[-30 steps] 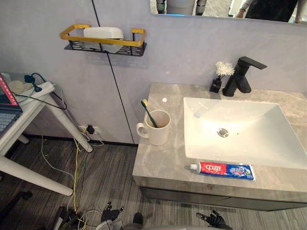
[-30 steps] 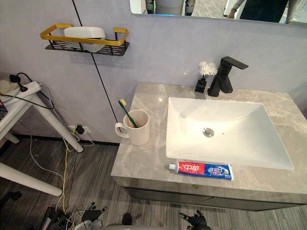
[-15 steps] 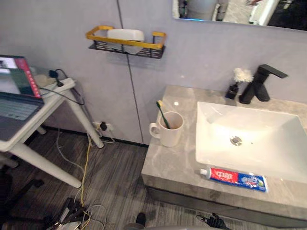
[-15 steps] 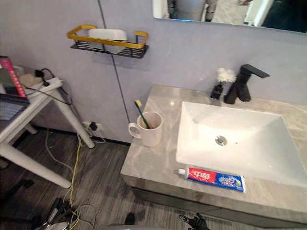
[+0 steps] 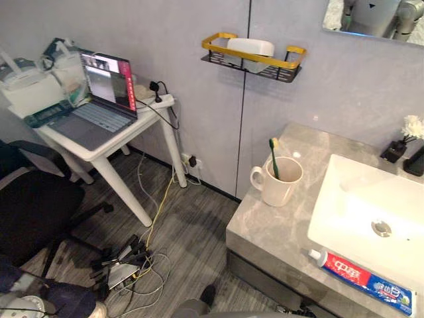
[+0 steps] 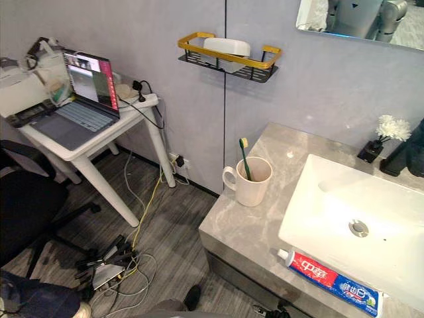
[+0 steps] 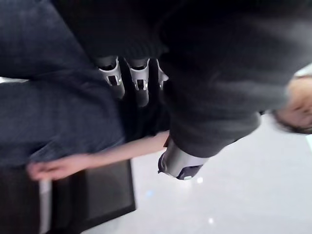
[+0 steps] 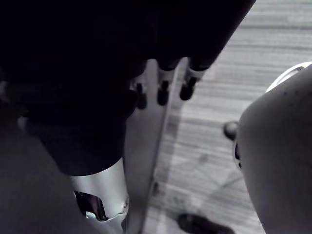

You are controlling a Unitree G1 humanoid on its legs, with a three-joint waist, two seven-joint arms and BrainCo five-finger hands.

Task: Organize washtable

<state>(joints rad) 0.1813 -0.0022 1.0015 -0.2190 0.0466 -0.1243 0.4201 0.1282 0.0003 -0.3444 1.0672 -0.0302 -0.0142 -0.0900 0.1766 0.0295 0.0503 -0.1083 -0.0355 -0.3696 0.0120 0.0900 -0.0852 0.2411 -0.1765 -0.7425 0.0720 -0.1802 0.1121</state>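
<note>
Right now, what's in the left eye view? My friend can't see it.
A grey washtable with a white sink carries a cream mug holding a green toothbrush, and a toothpaste tube lies at its front edge. A yellow-railed shelf hangs above; a laptop sits on a white desk.

We see a cream mug [image 5: 277,189] on a grey veined counter [image 5: 270,233], a green toothbrush [image 5: 273,159] in it; near the mug, a white sink [image 5: 354,199], a red-and-blue toothpaste tube [image 5: 364,281].

A cup [image 5: 278,184] holding a toothbrush [image 5: 273,154] stands on the worktop [image 5: 275,233] beside the sink [image 5: 361,205]; a toothpaste tube [image 5: 363,281] lies along the sink's front.
</note>
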